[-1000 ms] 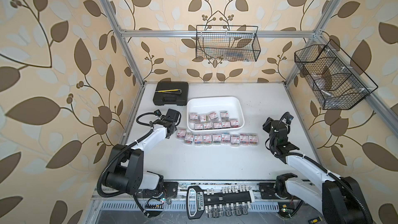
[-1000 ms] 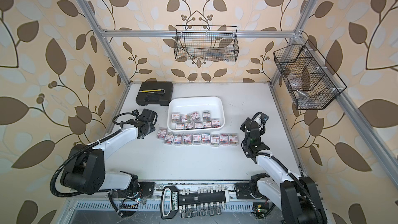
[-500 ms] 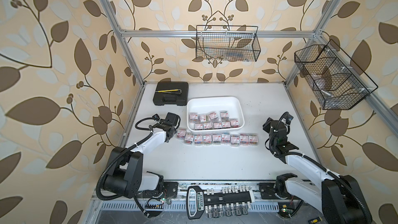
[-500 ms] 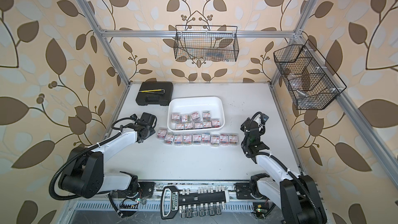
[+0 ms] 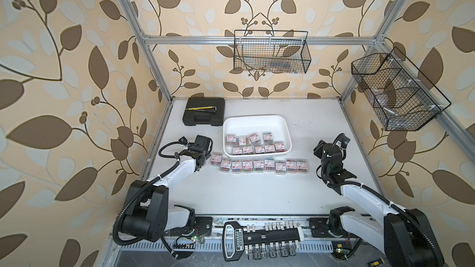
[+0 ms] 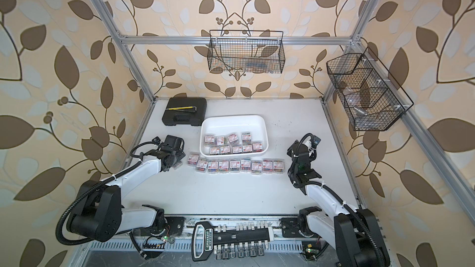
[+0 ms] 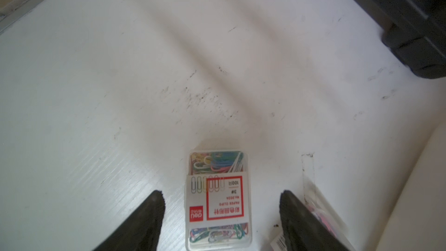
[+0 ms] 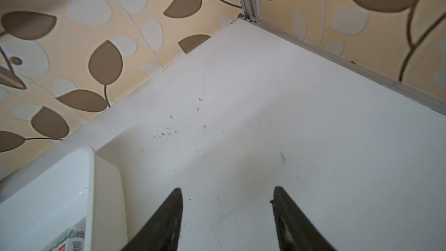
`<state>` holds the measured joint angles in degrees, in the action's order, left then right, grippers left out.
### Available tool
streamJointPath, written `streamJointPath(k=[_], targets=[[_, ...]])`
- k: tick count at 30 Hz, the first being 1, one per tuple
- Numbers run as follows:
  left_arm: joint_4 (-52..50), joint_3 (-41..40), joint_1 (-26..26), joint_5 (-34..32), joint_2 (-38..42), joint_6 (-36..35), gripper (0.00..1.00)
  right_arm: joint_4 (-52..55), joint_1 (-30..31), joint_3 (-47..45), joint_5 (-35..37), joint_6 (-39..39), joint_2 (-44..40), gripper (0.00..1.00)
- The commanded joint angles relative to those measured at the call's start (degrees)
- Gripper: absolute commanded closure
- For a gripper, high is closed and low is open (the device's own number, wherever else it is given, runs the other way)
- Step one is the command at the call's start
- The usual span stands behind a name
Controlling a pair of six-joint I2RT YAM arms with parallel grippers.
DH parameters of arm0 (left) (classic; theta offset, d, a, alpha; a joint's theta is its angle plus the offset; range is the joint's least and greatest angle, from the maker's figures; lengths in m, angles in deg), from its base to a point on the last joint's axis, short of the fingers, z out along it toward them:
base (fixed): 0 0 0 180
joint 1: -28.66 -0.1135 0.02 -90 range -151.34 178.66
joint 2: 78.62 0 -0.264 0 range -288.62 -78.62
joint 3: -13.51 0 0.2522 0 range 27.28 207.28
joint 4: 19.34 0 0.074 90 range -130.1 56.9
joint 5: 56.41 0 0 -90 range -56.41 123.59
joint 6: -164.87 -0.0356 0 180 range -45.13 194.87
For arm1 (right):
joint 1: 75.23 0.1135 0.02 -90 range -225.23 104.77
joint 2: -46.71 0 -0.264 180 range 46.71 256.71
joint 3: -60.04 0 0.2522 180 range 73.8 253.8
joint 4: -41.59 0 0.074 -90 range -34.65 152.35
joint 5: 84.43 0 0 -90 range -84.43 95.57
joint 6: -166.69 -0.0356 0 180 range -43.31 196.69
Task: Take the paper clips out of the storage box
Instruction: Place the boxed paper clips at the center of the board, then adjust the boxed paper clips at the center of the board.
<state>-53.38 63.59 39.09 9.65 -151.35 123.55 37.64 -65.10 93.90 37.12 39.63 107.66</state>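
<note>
The left pincer (image 7: 222, 193) stands open astride one clear box of paper clips (image 7: 218, 199). The box lies flat on the counter (image 7: 120, 92) with its long axis in line with the fingers, and neither finger touches it. In both top views the other boxes lie label-up: nine in the near half of the storage box (image 5: 257, 120), the rest in a row across the counter just before its near long wall. The right pincer (image 8: 226, 196) hangs open over bare counter beside the storage box, holding nothing.
</note>
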Motion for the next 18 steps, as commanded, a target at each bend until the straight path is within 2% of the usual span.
streamJointPath(k=[1,9,18], targets=[[1.3,-1.9,-1.2,-0.4,3.4,2.6,0.24,-0.2,0.1,0.8,1.2,0.1,0.2,0.39],[5.4,-7.2,-2.1,1.3,6.7,7.0,0.2,-0.2,0.1,0.7,1.2,0.1,0.0,0.39],[11.4,-4.3,-2.4,3.9,-0.7,4.9,0.23,-0.3,0.1,0.6,1.4,0.0,0.0,0.39]])
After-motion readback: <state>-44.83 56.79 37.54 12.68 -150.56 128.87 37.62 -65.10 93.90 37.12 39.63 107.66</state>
